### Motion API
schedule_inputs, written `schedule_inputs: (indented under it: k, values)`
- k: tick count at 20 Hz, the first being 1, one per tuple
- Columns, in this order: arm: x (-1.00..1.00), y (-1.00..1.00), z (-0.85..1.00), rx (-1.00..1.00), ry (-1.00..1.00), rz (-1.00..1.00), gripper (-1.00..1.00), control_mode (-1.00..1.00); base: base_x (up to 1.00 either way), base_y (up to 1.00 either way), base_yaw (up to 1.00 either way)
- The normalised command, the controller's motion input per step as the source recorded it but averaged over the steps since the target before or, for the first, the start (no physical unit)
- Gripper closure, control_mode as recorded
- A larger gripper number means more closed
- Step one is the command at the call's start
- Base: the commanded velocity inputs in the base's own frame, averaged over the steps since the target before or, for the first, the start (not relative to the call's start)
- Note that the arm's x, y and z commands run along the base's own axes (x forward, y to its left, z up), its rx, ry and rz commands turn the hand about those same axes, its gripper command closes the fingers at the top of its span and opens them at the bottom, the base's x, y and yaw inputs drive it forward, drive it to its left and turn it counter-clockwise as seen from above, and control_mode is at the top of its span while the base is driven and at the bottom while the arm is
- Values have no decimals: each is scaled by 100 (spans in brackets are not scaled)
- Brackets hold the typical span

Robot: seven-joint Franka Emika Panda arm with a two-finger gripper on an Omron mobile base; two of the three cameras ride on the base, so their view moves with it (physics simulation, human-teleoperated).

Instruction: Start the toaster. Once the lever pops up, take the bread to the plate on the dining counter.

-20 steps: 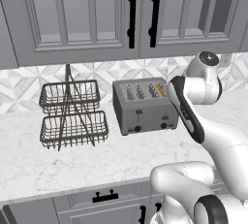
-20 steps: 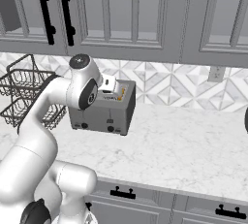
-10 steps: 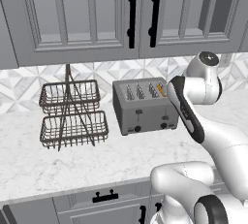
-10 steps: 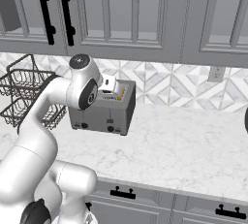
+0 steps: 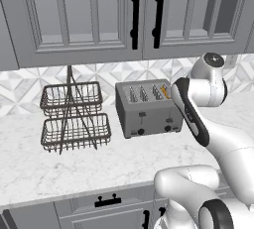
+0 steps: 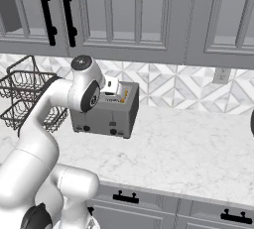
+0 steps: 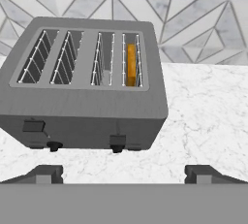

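Your tool [image 7: 123,173] is open wide and holds nothing. In the hand view you can see its two dark finger tips [image 7: 46,173] far apart at the bottom, with the toaster [image 7: 87,97] just past them.

The grey toaster [image 5: 149,109] sits on the white marble table [image 5: 74,166], close to the tiled back wall. The bread [image 7: 131,64] is down inside the slot at the right end of the toaster. You can see its golden edge between the wires. In the left base view a bit of orange shows at the top right of the toaster, right beside your arm.

On the front of the toaster there are two small slider tabs. In the hand view the left tab sits up high, and the lever [image 7: 117,141], the right one, sits low near the bottom edge.

A wire basket rack [image 5: 74,116] with two tiers stands on the table, well to the left of the toaster.
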Motion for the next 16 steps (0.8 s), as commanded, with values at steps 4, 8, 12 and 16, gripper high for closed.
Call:
schedule_inputs:
  k: [4,8,12,16]
  values:
    - [0,0,0,0,0,0,-100,-100,0,0,0]
    - [0,0,0,0,0,0,-100,-100,0,0,0]
    - [0,0,0,0,0,0,-100,-100,0,0,0]
    - [0,0,0,0,0,0,-100,-100,0,0,0]
